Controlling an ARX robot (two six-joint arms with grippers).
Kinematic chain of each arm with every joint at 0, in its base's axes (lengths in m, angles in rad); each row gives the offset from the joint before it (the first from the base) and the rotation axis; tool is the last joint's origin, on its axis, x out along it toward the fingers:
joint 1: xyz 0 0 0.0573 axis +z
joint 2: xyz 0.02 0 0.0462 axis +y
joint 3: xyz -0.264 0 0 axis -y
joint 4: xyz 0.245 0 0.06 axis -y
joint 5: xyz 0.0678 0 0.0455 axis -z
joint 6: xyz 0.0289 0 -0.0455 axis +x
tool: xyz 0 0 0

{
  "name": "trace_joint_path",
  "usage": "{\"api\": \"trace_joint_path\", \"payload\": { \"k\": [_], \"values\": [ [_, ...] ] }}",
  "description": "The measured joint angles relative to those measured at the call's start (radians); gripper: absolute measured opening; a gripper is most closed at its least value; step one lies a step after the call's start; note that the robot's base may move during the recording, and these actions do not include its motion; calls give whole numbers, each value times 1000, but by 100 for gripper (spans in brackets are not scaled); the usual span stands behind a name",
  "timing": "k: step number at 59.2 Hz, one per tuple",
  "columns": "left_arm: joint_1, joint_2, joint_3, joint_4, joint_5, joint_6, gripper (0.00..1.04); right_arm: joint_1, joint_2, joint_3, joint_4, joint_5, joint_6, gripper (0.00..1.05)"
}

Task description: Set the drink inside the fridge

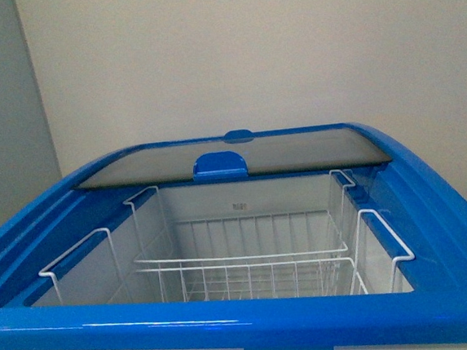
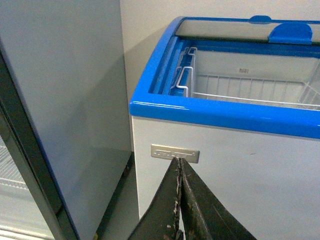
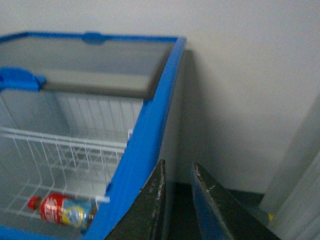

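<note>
Right wrist view alone shows drink (image 3: 62, 210) inside fridge (image 3: 145, 135).

Soft even indoor light; glare streaks on fridge rim (image 1: 230, 319); right wrist view blurred, dim.

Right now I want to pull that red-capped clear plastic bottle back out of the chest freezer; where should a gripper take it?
Grip the red-capped clear plastic bottle across its labelled middle, descending from above through the open top: it lies on its side on the white wire basket floor, close under the blue rim.
</note>
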Motion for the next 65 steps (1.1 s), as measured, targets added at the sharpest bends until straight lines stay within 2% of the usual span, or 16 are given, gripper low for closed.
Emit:
{"api": "trace_joint_path", "payload": {
  "k": [6, 35, 65],
  "values": [
    [0, 0, 0, 0, 0, 0, 3, 0, -48, -91, 34, -1, 1, 3],
    [0, 0, 0, 0, 0, 0, 3, 0, -303, -378, 90, 0, 2, 3],
    [0, 0, 0, 0, 0, 0, 3, 0, -540, -490, -31, 0, 2, 3]
  ]
}}
